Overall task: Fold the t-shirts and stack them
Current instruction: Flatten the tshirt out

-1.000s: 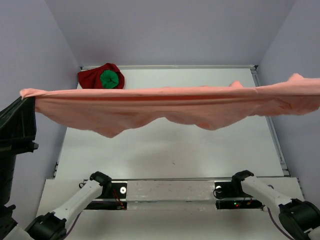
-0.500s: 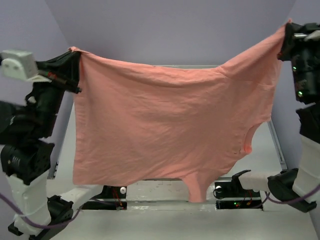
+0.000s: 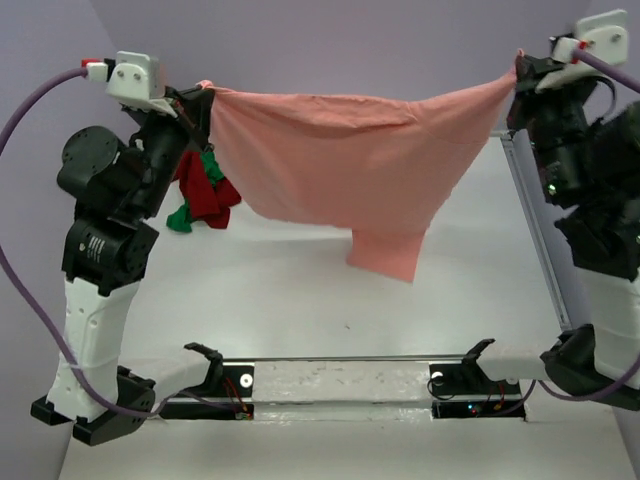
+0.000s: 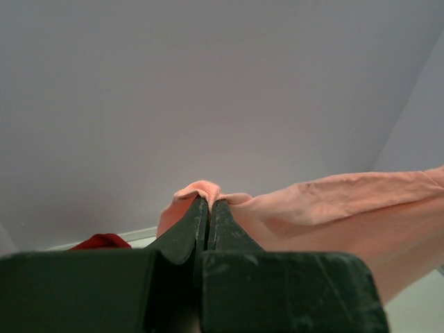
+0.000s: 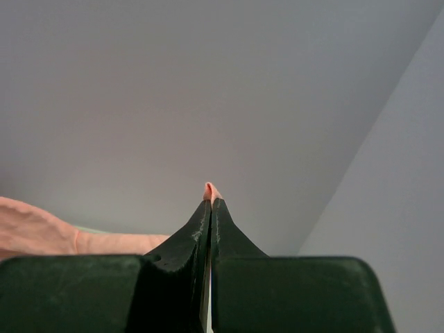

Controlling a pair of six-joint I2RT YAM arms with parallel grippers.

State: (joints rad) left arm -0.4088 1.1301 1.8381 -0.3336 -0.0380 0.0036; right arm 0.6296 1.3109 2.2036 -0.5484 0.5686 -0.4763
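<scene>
Salmon-pink t-shirt [image 3: 340, 170] hangs unfolded; we pinch it with left gripper [image 3: 203, 92] and right gripper [image 3: 518, 62]; dark red t-shirt [image 3: 207, 197] and green t-shirt [image 3: 181, 218] lie crumpled.

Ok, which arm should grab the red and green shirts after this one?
Left, probably: the dark red t-shirt and green t-shirt lie nearest the left gripper; the right gripper holds the salmon-pink t-shirt at the table's opposite edge.

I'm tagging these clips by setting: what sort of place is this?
Probably a robotics lab cell, not a home: plain lavender walls box in a white table, where the left arm and right arm stretch a salmon-pink t-shirt between them.
</scene>
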